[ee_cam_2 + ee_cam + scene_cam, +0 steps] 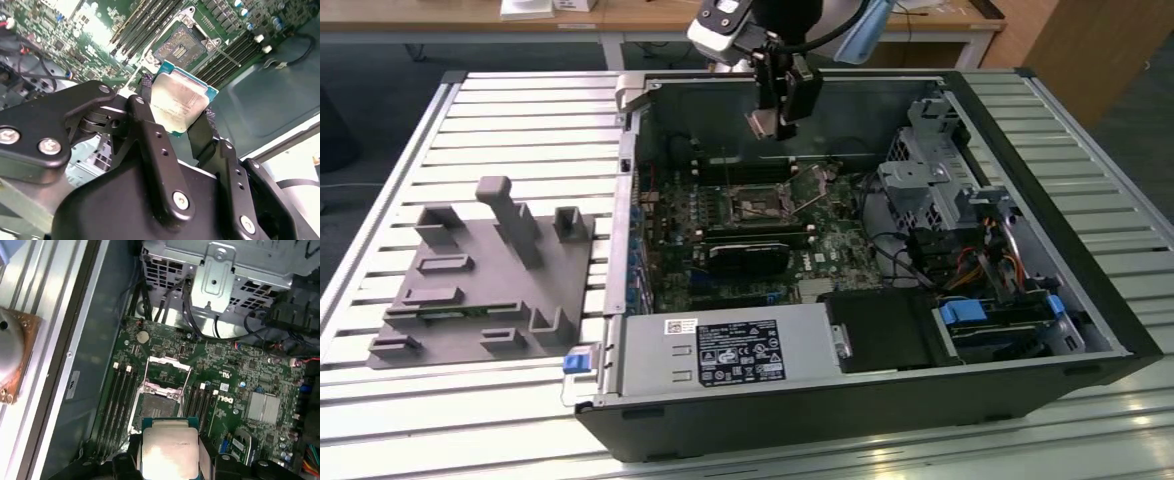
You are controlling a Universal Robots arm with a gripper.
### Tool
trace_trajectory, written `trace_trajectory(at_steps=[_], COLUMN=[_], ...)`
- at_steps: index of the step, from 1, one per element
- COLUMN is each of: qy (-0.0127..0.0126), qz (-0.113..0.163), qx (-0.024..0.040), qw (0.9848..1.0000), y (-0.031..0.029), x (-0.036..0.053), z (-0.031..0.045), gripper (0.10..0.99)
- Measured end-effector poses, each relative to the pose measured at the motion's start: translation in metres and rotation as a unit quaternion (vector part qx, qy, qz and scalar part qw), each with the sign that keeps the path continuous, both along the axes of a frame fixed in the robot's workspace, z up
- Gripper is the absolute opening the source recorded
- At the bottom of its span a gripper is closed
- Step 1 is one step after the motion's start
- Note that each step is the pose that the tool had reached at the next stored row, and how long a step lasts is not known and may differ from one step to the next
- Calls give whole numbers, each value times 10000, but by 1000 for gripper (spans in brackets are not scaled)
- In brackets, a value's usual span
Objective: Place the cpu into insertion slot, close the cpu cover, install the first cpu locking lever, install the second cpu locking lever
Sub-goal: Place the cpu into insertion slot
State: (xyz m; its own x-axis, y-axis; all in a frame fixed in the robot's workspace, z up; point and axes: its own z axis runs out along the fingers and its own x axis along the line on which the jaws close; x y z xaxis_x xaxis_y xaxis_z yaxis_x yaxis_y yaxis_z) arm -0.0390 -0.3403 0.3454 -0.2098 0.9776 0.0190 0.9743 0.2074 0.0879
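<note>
Gripper [771,128] hangs above the open computer case [1067,300], and its two black fingers [152,135] are closed narrow on the cpu [179,102], pinching it at two opposite edges. The chip is in the air, apart from the board, with its silver top turned toward the wrist cameras. Below the gripper, on the green motherboard [240,370] inside the case, lies the insertion slot [157,407], open and empty. The cpu cover [168,371] stands folded open just beyond the slot. Long memory slots [117,405] run on both sides of it. Lower in the case than the gripper are also a black graphics card [750,255] and the power supply [720,355]. The case stands on a slatted desk [454,430].
</note>
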Motion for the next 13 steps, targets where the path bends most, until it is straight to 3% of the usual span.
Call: trace_trajectory(at_steps=[7,13], qy=[0,0], qz=[-506,-935], qx=[0,0], qw=[9987,9956], y=[0,0], x=[0,0], z=[-13,-23], gripper=[537,537])
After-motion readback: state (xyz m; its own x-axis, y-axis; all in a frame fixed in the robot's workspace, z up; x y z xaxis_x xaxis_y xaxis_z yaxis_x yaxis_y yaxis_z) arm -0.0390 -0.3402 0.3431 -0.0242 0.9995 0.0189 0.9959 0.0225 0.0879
